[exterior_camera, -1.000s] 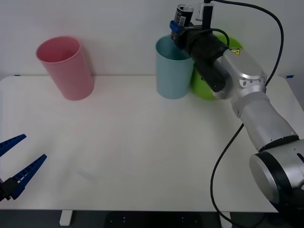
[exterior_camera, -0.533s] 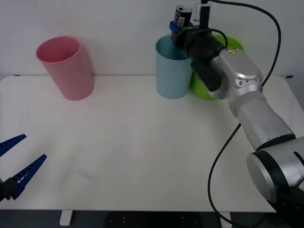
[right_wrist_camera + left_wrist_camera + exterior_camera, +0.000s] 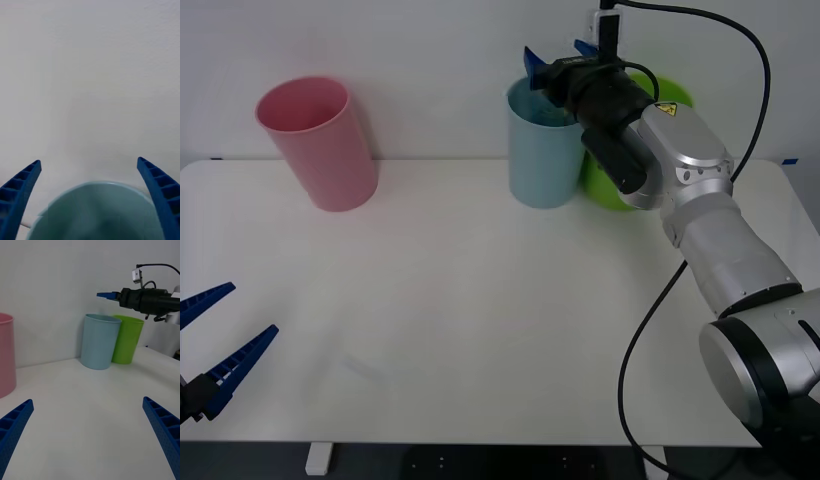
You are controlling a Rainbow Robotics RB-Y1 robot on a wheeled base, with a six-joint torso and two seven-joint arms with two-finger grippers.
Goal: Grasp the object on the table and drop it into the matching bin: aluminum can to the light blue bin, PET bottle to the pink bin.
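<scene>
Three bins on the table (image 3: 480, 330), all along its far edge: one pink bin (image 3: 320, 145) toward the far left corner, then one light blue bin (image 3: 542, 150) right of the middle, and one green bin (image 3: 620, 170) touching it on the right side. Two grippers in play. The right gripper (image 3: 560, 58) hangs right over the mouth of the light blue bin, its two blue fingers (image 3: 18, 191) spread wide with nothing between them, just the bin's rim (image 3: 97, 184) below. The left gripper (image 3: 215, 345) hangs well above the table at the near left edge of the table, fingers wide apart too, holding nothing. The can isn't anywhere on the tabletop, and I can't see down inside the blue bin to tell
</scene>
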